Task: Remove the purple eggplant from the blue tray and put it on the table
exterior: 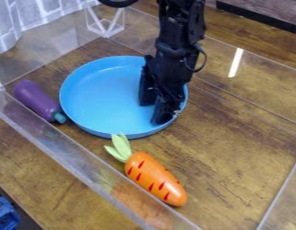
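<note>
Already the purple eggplant (38,100) lies on the table (222,153), well left of the empty hand (164,106).

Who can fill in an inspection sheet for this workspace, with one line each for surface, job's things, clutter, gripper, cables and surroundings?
Surface: table, dark wood planks, with glare on its right part.
Job's things: eggplant lies on the table, outside the tray, close against its left rim; whether they touch cannot be told. Tray holds no vegetable.
Clutter: carrot lies on the table in front of the tray, leaves toward the tray.
Gripper: gripper points down over the tray's right rim, holding nothing; open or shut cannot be told.
Cables: a dark cable loop runs along the arm's side.
Surroundings: clear walls edge the table; a white frame stands behind.
</note>
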Available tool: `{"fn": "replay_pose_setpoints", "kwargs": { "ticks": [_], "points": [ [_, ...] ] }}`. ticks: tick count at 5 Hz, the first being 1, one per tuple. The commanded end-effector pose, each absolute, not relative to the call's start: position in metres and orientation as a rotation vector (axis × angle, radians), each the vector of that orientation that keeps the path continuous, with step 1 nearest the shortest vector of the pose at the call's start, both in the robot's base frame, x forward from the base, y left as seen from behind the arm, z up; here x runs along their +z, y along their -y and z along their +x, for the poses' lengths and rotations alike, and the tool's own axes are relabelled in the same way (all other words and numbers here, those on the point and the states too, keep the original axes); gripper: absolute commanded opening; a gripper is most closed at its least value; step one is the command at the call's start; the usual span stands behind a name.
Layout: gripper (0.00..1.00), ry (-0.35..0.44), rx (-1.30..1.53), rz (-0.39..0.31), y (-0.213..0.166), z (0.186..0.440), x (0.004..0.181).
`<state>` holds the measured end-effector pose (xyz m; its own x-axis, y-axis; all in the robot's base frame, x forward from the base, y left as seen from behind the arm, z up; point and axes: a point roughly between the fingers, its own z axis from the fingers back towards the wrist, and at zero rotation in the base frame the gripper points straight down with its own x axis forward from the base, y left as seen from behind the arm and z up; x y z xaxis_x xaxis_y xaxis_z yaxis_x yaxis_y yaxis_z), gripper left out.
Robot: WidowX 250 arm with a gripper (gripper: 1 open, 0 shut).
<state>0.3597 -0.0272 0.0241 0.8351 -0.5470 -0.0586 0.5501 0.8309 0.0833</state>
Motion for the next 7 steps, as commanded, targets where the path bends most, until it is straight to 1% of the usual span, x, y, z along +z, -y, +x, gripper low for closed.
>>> {"fn": "replay_pose_setpoints", "kwargs": {
  "ticks": [1, 5, 7],
  "points": [
    [0.0, -0.004, -0.624, 0.099, 0.044, 0.364, 0.027],
    [0.0, -0.005, -0.652, 0.114, 0.053, 0.367, 0.029],
    [0.0, -0.007, -0.668, 0.114, 0.058, 0.367, 0.025]
  ]
}}
